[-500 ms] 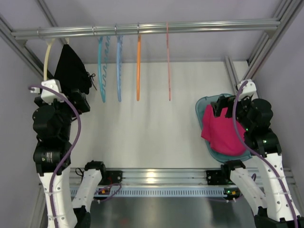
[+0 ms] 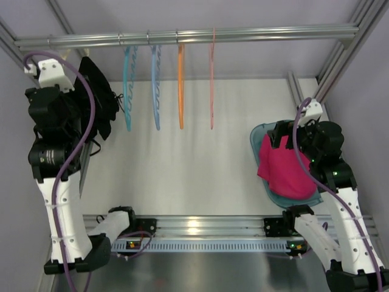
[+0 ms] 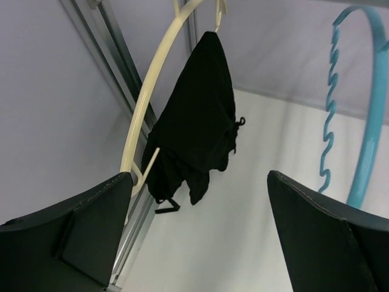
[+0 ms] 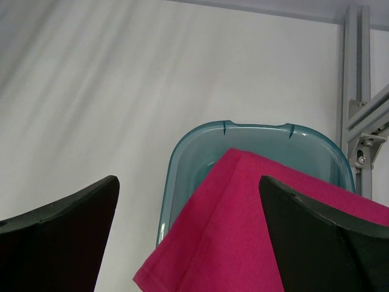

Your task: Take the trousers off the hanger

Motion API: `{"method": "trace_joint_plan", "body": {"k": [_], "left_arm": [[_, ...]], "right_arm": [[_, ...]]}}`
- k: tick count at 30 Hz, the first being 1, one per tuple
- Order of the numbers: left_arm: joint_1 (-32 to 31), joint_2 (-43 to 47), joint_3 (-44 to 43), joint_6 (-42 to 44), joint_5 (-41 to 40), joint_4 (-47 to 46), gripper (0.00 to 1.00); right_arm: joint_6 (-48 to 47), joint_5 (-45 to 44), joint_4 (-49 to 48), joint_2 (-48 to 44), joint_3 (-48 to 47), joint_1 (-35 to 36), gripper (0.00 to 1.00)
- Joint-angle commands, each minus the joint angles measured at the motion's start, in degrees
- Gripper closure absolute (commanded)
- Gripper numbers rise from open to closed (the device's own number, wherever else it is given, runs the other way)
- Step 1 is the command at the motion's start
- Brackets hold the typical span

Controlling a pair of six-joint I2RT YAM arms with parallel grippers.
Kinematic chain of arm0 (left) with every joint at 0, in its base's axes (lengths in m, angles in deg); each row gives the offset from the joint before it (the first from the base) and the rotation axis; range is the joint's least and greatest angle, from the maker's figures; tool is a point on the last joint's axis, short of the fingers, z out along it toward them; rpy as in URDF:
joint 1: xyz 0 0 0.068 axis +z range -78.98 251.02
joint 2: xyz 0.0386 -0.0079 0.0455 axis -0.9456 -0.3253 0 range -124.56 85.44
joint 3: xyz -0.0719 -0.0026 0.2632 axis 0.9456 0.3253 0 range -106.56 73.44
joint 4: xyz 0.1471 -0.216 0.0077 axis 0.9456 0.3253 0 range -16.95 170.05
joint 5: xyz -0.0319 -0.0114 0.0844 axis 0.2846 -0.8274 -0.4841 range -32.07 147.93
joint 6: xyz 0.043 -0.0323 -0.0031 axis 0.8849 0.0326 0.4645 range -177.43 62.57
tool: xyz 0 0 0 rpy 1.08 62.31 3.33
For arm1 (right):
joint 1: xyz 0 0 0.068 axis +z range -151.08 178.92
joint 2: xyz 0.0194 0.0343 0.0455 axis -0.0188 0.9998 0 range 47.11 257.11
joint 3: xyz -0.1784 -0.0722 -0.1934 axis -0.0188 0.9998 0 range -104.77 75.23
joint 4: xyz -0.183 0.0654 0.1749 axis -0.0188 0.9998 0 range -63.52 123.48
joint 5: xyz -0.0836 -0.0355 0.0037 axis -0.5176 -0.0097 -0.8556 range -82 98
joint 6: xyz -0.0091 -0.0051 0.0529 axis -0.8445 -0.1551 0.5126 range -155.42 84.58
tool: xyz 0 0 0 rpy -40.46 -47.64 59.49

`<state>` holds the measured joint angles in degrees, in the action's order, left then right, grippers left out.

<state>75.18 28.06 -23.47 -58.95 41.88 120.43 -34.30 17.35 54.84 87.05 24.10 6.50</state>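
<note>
The trousers (image 3: 197, 115) hang at the left end of the rail (image 2: 243, 34), a bunch of soft black fabric with a small loop dangling from its lower edge. They are draped over the hanger (image 3: 141, 115), a thin, smooth cream plastic arc with a little hooked notch at its lower tip.

The left claw (image 3: 196, 176) is raised close under that end of the rail, its two dark matte fingers spread wide and gripping nothing. In its wrist view the trousers sit ahead of it, centred in the gap and touching neither finger, while the hanger's curve runs nearer the left finger.

Further right along the rail hang two light-blue hangers (image 2: 129, 91) with wavy inner edges, an orange hanger (image 2: 180, 88) and a thin salmon one (image 2: 212, 79).

The right claw (image 4: 188, 179), well below the rail's right end, is also wide open and empty. It hovers over a translucent teal basin (image 4: 255, 126) on the white counter (image 2: 194, 170), with a magenta cloth (image 4: 231, 231) draped over the basin's rim.
</note>
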Motion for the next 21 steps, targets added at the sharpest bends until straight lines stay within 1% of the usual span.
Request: {"method": "trace_joint_plan", "body": {"k": [1,3,7,11,13,14,17,21], "left_arm": [[0.4,-4.4,-3.6,3.8,-3.4,1.1,0.02],[0.4,-6.2,-4.3,4.9,-6.3,1.0,0.01],[0.4,-8.7,-5.0,7.2,-8.0,-1.0,0.02],[1.4,-11.5,-5.4,11.0,-9.7,-3.6,0.05],[3.0,-12.5,-6.5,11.0,-8.1,-4.7,0.05],[5.2,-13.2,-7.1,10.8,-7.4,-4.8,0.05],[7.9,-14.3,-8.7,12.4,-5.2,-5.8,0.05],[9.5,-16.2,-10.4,14.5,-2.5,-6.0,0.05]], "right_arm": [[-0.1,0.9,-2.2,-0.3,-3.4,-0.6,0.01],[-0.2,0.9,-2.3,-0.5,-3.4,-0.6,0.01],[-0.2,0.9,-2.5,-0.6,-3.0,-0.6,0.0],[-0.2,1.0,-3.5,-0.7,-2.2,-0.6,0.01],[-0.1,1.2,-3.8,-0.5,-2.1,-0.5,0.01],[0.0,1.4,-3.9,-0.2,-2.0,-0.6,0.01],[-0.4,1.5,-3.8,-0.7,-1.6,-0.5,0.01],[-0.5,1.5,-3.7,-1.9,-0.5,-0.5,0.01]]}}
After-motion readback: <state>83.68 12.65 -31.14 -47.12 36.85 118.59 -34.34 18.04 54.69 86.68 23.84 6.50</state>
